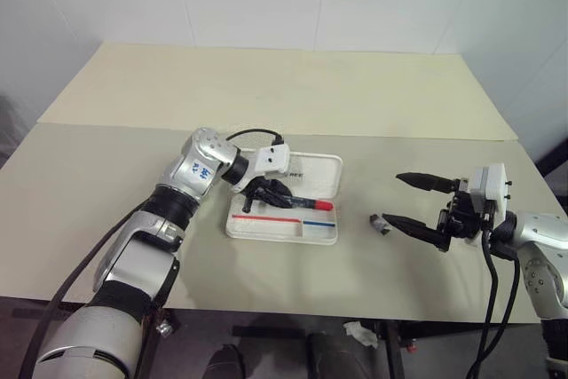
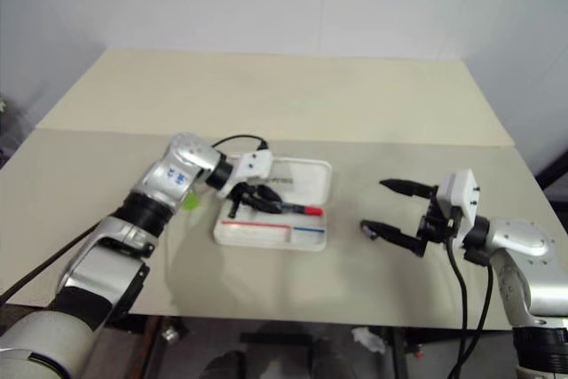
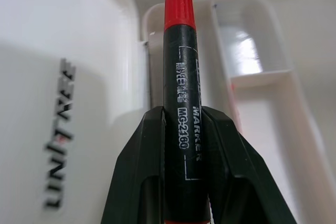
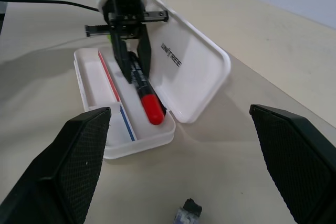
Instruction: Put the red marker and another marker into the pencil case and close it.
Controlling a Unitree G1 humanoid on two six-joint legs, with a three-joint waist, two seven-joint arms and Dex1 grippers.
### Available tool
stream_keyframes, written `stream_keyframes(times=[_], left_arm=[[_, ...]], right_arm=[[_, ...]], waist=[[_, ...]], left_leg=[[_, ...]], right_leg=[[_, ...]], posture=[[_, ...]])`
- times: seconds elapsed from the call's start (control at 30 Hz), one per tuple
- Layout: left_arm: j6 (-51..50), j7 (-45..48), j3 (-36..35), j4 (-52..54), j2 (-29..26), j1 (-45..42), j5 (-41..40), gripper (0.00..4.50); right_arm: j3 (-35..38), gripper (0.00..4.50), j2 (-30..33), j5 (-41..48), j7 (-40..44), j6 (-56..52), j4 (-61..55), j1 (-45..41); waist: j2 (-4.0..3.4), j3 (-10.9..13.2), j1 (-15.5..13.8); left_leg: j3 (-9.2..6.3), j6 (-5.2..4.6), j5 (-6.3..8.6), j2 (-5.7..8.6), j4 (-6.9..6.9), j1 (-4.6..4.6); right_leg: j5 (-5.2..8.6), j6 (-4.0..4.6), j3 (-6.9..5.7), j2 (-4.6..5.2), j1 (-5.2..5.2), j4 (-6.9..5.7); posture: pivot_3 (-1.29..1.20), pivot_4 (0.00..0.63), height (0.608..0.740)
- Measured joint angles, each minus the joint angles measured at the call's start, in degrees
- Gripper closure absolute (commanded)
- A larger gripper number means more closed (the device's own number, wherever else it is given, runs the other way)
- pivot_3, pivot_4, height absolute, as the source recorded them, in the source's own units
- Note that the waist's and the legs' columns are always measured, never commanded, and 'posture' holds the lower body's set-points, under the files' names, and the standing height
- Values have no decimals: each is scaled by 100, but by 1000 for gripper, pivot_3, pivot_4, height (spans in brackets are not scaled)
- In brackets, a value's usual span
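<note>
Red-capped and gripped by its black barrel, the red marker (image 4: 143, 88) hangs in your left tool (image 1: 264, 193) low over the open pencil case (image 1: 324, 170) for release, while your right tool (image 1: 414, 204) waits wide above the tabletop (image 1: 266, 86).

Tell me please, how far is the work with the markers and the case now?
Done: the white hard plastic pencil case lies open on the table. In hand: the left claw is shut on the black marker with the red cap and holds it over the case's tray, not yet released. Left: release it, put in a second marker, then close the lid. The right claw is open and holds nothing.
</note>
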State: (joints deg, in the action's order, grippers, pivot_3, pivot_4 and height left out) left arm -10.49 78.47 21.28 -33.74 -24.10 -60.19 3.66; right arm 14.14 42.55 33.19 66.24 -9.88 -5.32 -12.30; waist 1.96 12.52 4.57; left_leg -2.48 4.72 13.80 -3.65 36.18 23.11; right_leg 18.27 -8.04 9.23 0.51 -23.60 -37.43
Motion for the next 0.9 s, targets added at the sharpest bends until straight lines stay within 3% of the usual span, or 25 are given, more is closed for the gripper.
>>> stream_keyframes(times=[0.37, 0.73, 0.77, 0.9], left_arm=[[-500, -294, 73, 651, -149, 249, 245, 3868], [-979, -303, 73, 1318, -181, 408, 204, 279], [-1025, -289, 73, 1347, -182, 429, 191, 45], [-1321, -238, 59, 1809, -244, 533, 51, 45]], right_arm=[[0, 0, 0, -31, -56, 7, 2, 1], [-3, 0, 0, -59, -67, 98, 39, -38], [-3, 0, 0, -59, -67, 99, 52, -41], [-4, 0, 0, -70, -60, 101, 95, -52]], waist=[[0, 0, -8], [0, 0, -7], [0, 0, -6], [0, 0, -6]], left_leg=[[0, -1, -1, 0, 3, -3], [0, -1, -1, 0, 4, -3], [0, -1, -1, 0, 4, -3], [0, -1, -1, 0, 3, -3]], right_leg=[[0, -1, 1, 0, 2, -2], [-1, -1, 1, 0, 3, -3], [-1, -1, 1, 0, 4, -3], [-1, -1, 1, 0, 3, -3]], posture=[[0, 150, 740], [0, 150, 740], [0, 150, 740], [0, 150, 740]])
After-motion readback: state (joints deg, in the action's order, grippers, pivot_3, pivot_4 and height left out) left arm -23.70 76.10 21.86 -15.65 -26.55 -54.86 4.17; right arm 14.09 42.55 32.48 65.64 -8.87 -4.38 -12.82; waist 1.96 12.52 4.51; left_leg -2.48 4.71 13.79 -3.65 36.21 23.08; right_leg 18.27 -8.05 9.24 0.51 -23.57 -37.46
